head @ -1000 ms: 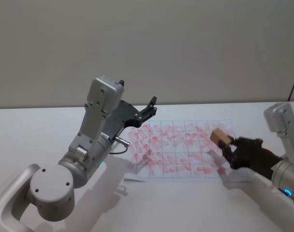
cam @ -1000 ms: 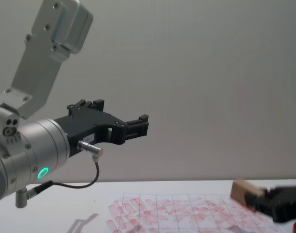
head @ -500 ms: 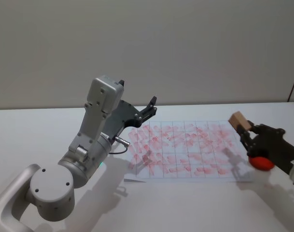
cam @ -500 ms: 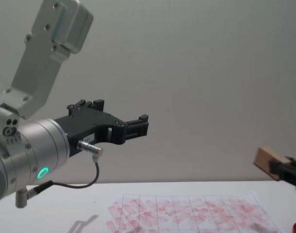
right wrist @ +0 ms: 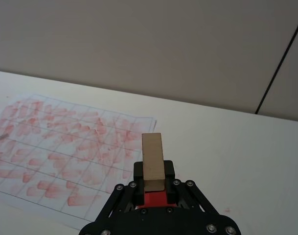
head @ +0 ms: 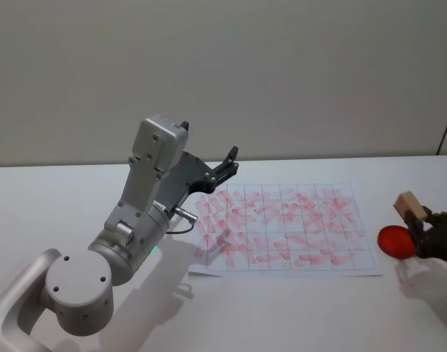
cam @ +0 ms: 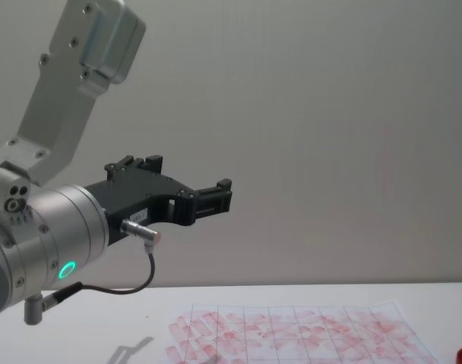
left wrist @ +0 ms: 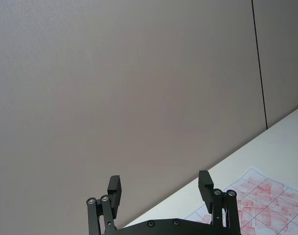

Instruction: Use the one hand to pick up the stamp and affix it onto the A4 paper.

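Right gripper (right wrist: 152,188) fingers clamp the stamp (head: 408,203) above the red ink pad (head: 394,240), right of the A4 paper (head: 282,227); left gripper (left wrist: 161,188) parked open; risk: tilted stamp smears.

Even, bright light; soft shadows; sharp pics

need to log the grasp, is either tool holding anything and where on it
The right tool holds the wooden stamp by its lower end, block sticking out past the fingertips, above the red ink pad. The left tool is open and holds nothing.
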Controlling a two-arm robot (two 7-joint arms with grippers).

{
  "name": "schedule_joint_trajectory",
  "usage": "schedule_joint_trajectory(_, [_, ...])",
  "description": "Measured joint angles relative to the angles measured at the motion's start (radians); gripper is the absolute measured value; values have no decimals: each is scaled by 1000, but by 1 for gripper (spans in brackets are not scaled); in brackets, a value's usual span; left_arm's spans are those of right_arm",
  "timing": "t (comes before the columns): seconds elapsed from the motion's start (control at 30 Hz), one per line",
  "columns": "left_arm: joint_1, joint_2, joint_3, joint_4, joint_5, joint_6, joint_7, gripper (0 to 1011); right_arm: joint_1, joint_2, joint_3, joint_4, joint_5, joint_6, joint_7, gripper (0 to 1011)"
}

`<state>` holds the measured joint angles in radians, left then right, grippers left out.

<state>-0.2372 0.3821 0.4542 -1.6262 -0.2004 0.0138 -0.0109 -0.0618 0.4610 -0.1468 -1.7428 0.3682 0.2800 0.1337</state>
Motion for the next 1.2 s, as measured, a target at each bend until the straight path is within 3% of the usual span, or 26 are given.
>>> schedule_joint_trajectory(0.4, [0, 0, 0, 0, 0, 0, 0, 1001, 1, 14, 11, 16, -7, 53, -19, 214])
schedule_joint_trajectory(0.83, [0, 0, 0, 0, 0, 0, 0, 1001, 48, -5, -5, 71, -44, 78, 23, 216])
schedule_joint_trajectory(0.93, [0, 0, 0, 0, 0, 0, 0, 1001, 53, -7, -7, 77, -48, 81, 27, 276])
schedule_joint_trajectory(1.2, [0, 0, 0, 0, 0, 0, 0, 1001, 66, -13, -11, 91, -58, 87, 38, 559])
